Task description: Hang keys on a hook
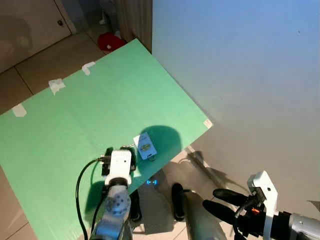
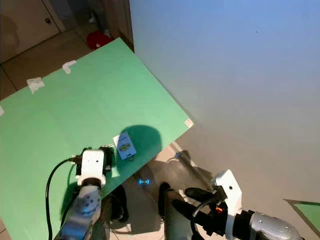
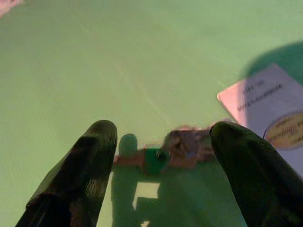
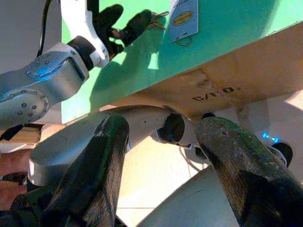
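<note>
Small, light, loose and jingly, probably, those keys (image 3: 182, 147) lying flat on the green table (image 1: 75, 125) beside their white tag (image 3: 267, 113), bracketed by the wide-open left pincer (image 3: 161, 156), best pinched at the stiff metal bunch; right pincer (image 4: 165, 156) spread wide, idle beyond the table edge.

Matt green surface (image 1: 75, 125) with raw cardboard edge; dull metal keys (image 3: 182, 146); glossy paper tag (image 1: 146, 146); smooth black plastic left claw (image 3: 161, 156) fingers.

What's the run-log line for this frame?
left pincer: open, straddling keys | keys: flat on green board, beside white tag | right pincer: open, idle
</note>
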Tool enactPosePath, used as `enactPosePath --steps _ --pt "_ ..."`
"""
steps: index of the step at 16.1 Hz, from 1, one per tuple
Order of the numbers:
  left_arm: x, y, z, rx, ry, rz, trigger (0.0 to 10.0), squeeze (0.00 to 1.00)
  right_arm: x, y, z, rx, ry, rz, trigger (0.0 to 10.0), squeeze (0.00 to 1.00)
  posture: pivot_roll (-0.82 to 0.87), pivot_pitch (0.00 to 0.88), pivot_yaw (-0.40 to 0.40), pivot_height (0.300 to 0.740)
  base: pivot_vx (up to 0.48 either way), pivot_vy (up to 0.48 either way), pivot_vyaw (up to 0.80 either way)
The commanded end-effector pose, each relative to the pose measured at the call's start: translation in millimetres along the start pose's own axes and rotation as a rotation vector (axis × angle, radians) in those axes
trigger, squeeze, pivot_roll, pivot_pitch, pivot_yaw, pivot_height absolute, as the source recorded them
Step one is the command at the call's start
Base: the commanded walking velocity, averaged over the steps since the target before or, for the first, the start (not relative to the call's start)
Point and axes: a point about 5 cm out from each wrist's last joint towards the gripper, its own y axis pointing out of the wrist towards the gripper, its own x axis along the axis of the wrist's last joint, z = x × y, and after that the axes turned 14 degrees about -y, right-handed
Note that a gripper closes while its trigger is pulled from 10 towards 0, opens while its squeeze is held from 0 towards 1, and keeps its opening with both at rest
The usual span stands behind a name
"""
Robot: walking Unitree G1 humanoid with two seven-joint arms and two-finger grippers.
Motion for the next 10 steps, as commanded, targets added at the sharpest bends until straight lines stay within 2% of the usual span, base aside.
enactPosePath --steps 1,6,10 --pt "-14 -6.4 3.5 0.011 0.01 0.056 10.0 0.0 -6 -3.6 2.0 -0.012 0.009 0.027 10.0 0.0 -0.39 0.382 -0.055 0.74 0.0 0.0 0.0" --pt "-20 -3.1 4.6 0.024 -0.005 0.091 10.0 0.0 -4 -6.8 7.6 0.002 0.013 0.03 10.0 0.0 -0.41 0.384 -0.057 0.74 0.0 0.0 0.0" --pt "-32 -3.2 8.0 0.054 -0.012 0.158 10.0 0.0 -2 -12.2 9.8 0.012 0.013 0.041 10.0 0.0 -0.42 0.39 -0.066 0.74 0.0 0.0 0.0"
